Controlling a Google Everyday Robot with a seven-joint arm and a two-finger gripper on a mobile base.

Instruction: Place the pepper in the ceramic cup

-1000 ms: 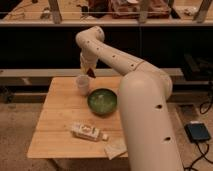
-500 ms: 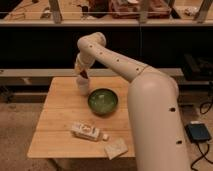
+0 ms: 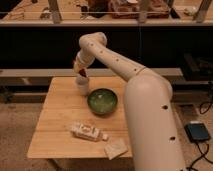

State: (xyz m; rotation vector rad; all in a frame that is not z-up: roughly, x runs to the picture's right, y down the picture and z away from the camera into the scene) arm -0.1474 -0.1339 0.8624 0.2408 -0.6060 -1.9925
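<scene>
The off-white ceramic cup (image 3: 82, 86) stands upright on the far left part of the wooden table (image 3: 55, 117). My gripper (image 3: 81, 71) hangs directly above the cup, pointing down at its mouth. It is opening around the pepper (image 3: 82, 75), a small dark red piece whose lower end is at or just inside the cup's rim. The long white arm runs from the lower right up and over to the gripper.
A round green bowl (image 3: 102, 101) sits just right of the cup. A white capped bottle (image 3: 88, 132) lies near the front of the table, with a tan flat packet (image 3: 116, 148) at the front edge. A dark shelf runs behind the table.
The gripper has moved left with the pepper, from between cup and bowl to right over the cup's mouth.
</scene>
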